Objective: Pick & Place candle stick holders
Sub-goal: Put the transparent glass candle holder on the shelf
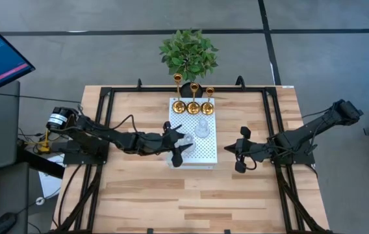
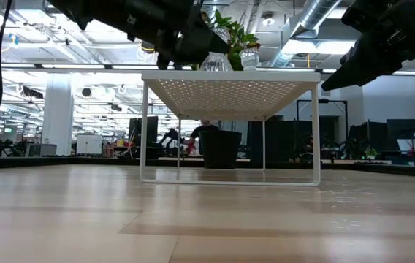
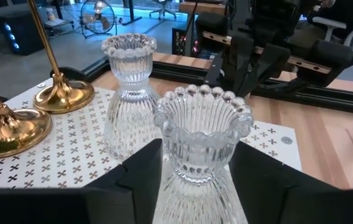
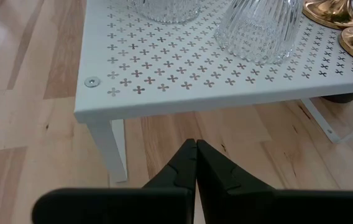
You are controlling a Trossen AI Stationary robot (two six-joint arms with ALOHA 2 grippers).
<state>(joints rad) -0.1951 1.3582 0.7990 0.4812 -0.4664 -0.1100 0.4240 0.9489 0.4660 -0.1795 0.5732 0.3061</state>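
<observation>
A: Where do the candle stick holders stand?

B: All five are on the white perforated shelf (image 1: 204,153) in the middle of the counter (image 1: 145,195). The three gold holders (image 1: 193,104) line its far edge, nearest the potted plant (image 1: 188,53). The upright glass holder (image 1: 202,128) stands alone mid-shelf, and the nearer glass holder (image 3: 200,140) sits between the fingers of the left gripper (image 1: 180,144).

A: Is that one gripped?

B: I judge not. In the left wrist view the dark fingers (image 3: 136,171) flank its ribbed body with the jaws parted, and its base looks to rest on the shelf, so this reads as a release. I cannot tell whether a pad is touching the glass.

A: Why group them like that?

B: Probably to collect the set on the raised shelf, tall gold stems at the back where the arms need not reach over them, low glass in front.

A: And the right gripper (image 4: 195,163)?

B: Closed on nothing, well above the counter just beside the shelf's right edge, waiting.

A: Anything inside the holders?

B: No candles; the glass cups show empty.
</observation>
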